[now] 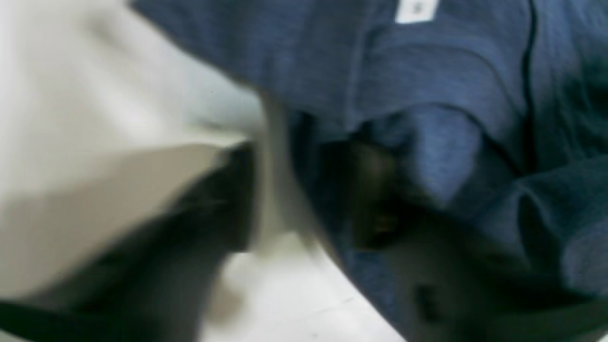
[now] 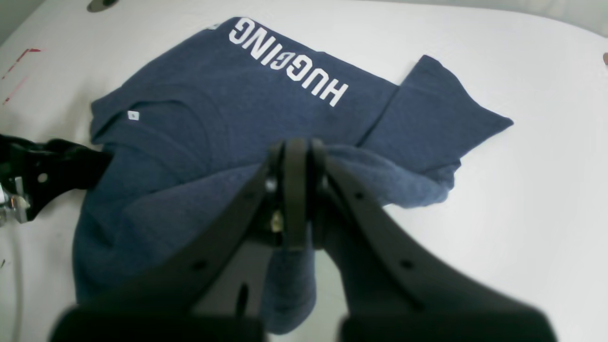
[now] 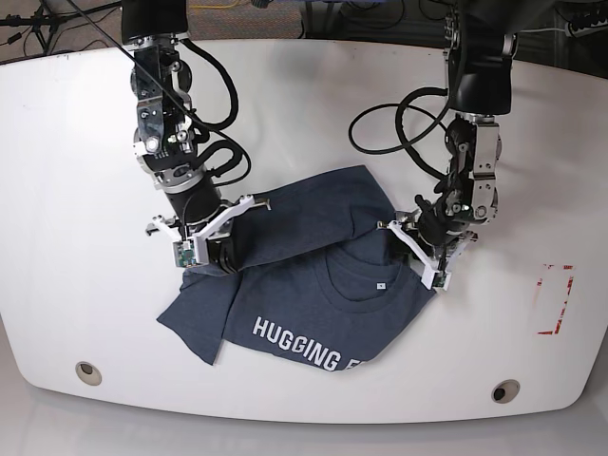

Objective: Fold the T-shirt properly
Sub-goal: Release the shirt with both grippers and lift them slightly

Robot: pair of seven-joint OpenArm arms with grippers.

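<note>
Right gripper (image 2: 295, 156) clamped on a fold of the T-shirt (image 2: 199, 109). Left gripper (image 3: 418, 249) at the shirt's edge beside the collar; it's open; can't tell exactly how far, or whether it's moving.

The T-shirt (image 2: 190, 133) is soft heathered cloth, matt navy with a fine flecked weave; its lettering (image 2: 289, 61) is flat white print, and the small neck tag (image 2: 133, 115) looks like smooth white fabric. The table (image 3: 85, 171) has a smooth white top with a faint sheen. The right pincer (image 2: 295, 156) is matt black plastic, with a small bright metal screw near the tip. The left pincer (image 3: 425, 255) shows white and black plastic parts. Glossy black cables (image 3: 389, 123) loop from the arms.
</note>
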